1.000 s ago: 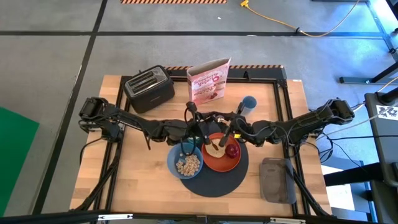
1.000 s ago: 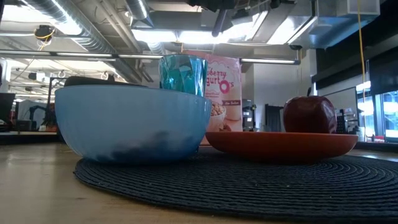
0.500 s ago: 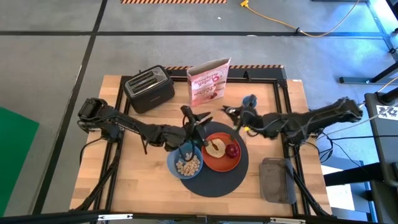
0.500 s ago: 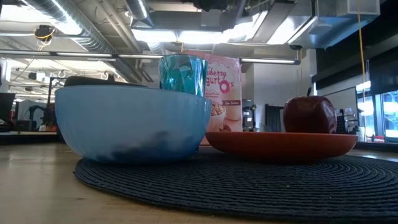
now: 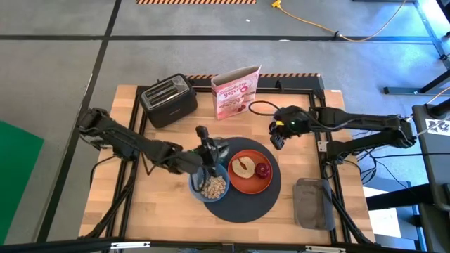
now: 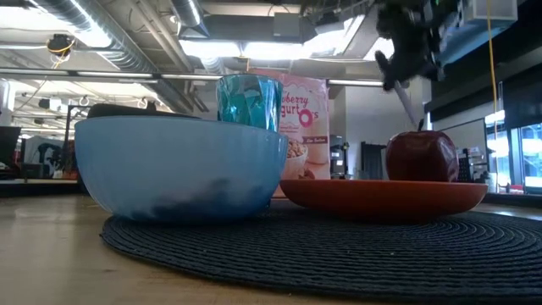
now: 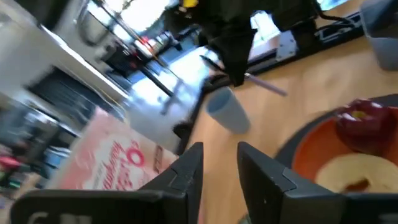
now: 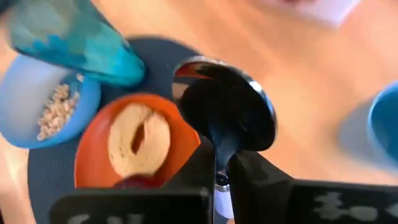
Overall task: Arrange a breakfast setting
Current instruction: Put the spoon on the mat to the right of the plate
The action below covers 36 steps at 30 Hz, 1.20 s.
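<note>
Breakfast setting, state of assembly as it stands on the wooden table (image 5: 155, 204).

Placed:
- Large round dark-grey mat (image 5: 242, 209), at the middle of the table toward its front edge; everything below sits on it.
- Blue bowl (image 5: 209, 184), on the mat's left part, holding cereal.
- Orange plate (image 5: 251, 172), on the mat just beside the bowl, to its right.
- Toast slice (image 5: 243, 166), flat on the plate's middle.
- Small red apple (image 5: 262, 169), on the plate's right part, just beside the toast.
- Pale-green glass (image 6: 249, 102), upright just behind the bowl; from above the left arm largely covers it.

Outstanding:
- Spoon (image 8: 225, 112), not yet laid down. It is gripped by its handle between the narrowly closed fingers of the right gripper (image 5: 278, 137), bowl end forward, and hangs in the air above bare wood off the mat's back-right rim, toward the table's right edge.

Arms:
- Left gripper (image 5: 205, 151), at the mat's back-left rim over the glass and bowl; its fingers (image 7: 186, 171) stand slightly apart with nothing between them.

Not part of the set:
- Toaster (image 5: 169, 100), back-left corner.
- Cereal box (image 5: 236, 91), middle of the back edge.
- Blue cup (image 7: 227, 113), upright behind the plate.
- Grey plastic container, front-right corner.

Judgement: nearly complete; six of seven pieces are in position, and laying the spoon beside the bowl or plate appears to be all that remains.
</note>
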### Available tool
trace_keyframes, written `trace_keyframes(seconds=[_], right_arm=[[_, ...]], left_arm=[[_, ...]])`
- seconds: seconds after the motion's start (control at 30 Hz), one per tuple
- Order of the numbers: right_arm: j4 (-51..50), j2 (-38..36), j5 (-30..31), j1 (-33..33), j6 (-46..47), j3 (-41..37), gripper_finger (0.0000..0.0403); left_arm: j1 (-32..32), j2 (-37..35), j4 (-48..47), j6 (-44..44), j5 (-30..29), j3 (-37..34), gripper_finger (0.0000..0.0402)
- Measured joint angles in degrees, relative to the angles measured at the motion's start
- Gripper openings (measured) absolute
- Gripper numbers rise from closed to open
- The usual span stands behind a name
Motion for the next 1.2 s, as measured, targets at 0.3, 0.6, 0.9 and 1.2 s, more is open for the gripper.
trace_keyframes(seconds=[0.3, 0.6, 0.9, 1.2], right_arm=[[3.0, 0.0, -11.9, 0.5, 15.7, -12.8, 0.0015], [11.1, 0.2, -14.8, 5.8, 29.8, -21.2, 0.0014], [16.3, 1.2, -13.7, 11.9, 46.4, -24.3, 0.0019], [15.9, 3.6, -12.1, 15.4, 57.5, -24.4, 0.0016]], left_arm=[[3.2, -7.8, -16.9, -13.4, 8.5, 0.0, 0.0051], [3.5, -8.6, -17.8, -12.1, 10.7, 0.0, 0.0011], [4.4, -8.6, -23.5, -13.9, 10.9, -0.6, 0.0001], [6.0, -8.5, -21.4, -14.1, 11.8, -7.2, 0.0002]])
